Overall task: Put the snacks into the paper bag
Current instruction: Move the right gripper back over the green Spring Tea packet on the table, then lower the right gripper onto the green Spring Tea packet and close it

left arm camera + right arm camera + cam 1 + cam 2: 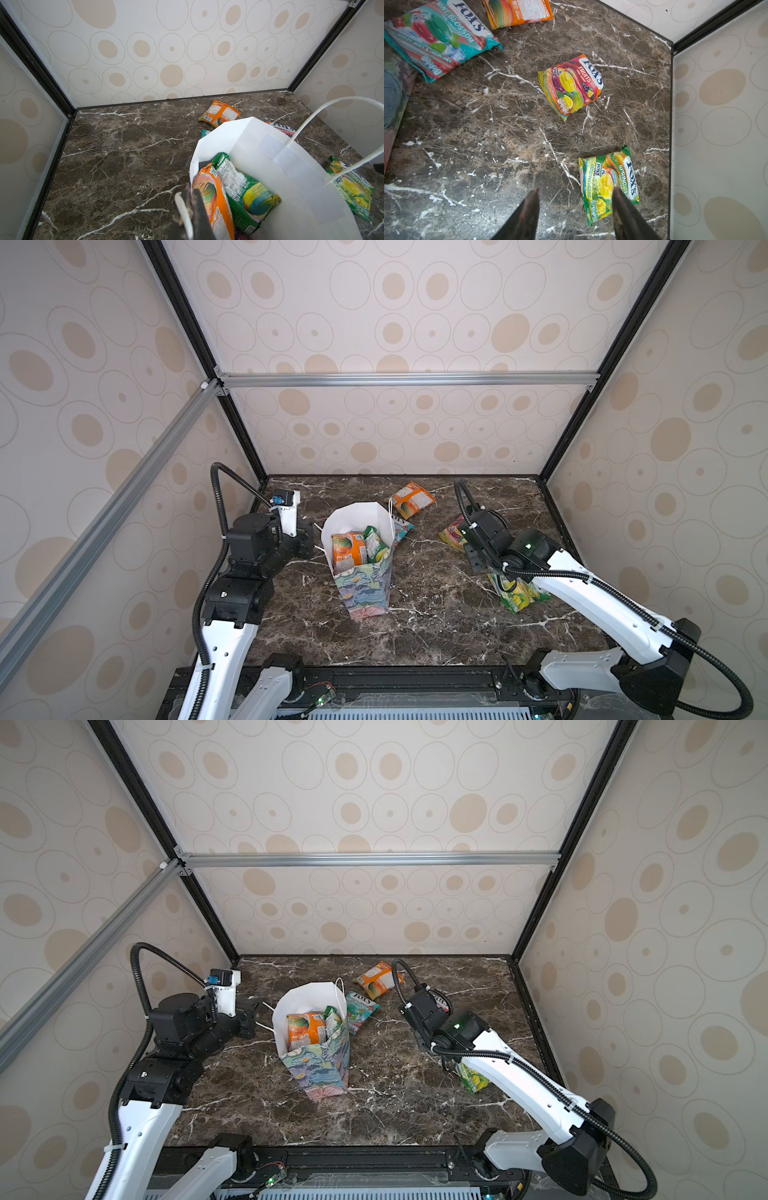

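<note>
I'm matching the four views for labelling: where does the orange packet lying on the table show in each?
In a top view: the orange packet lies just behind the paper bag.
In a top view: likewise behind the bag, at.
Left wrist: beyond the bag's white rim, at.
Right wrist: cut off by the picture's edge, beside the teal packet.
Shared landmark: the paper bag.

Left arm jaws meet, right arm jaws (aimed downward) gape.
</note>
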Controlling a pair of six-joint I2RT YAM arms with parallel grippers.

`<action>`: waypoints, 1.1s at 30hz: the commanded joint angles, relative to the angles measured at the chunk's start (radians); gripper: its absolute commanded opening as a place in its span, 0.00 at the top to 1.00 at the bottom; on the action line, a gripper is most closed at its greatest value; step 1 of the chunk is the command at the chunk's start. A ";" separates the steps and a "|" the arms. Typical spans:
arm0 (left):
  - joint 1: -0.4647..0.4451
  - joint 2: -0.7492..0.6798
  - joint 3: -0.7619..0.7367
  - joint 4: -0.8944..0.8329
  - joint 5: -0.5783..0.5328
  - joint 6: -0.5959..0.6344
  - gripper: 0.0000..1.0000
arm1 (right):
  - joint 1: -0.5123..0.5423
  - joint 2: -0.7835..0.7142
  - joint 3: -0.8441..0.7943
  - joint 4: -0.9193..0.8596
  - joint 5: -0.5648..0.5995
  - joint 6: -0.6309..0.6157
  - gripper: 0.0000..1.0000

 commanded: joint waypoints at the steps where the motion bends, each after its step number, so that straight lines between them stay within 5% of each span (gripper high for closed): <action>1: -0.001 -0.020 0.003 0.048 -0.004 0.021 0.98 | -0.039 0.022 -0.019 -0.042 -0.011 0.044 0.43; 33: -0.001 -0.032 -0.016 0.053 -0.004 0.018 0.96 | -0.229 0.418 -0.204 0.077 0.003 0.092 0.47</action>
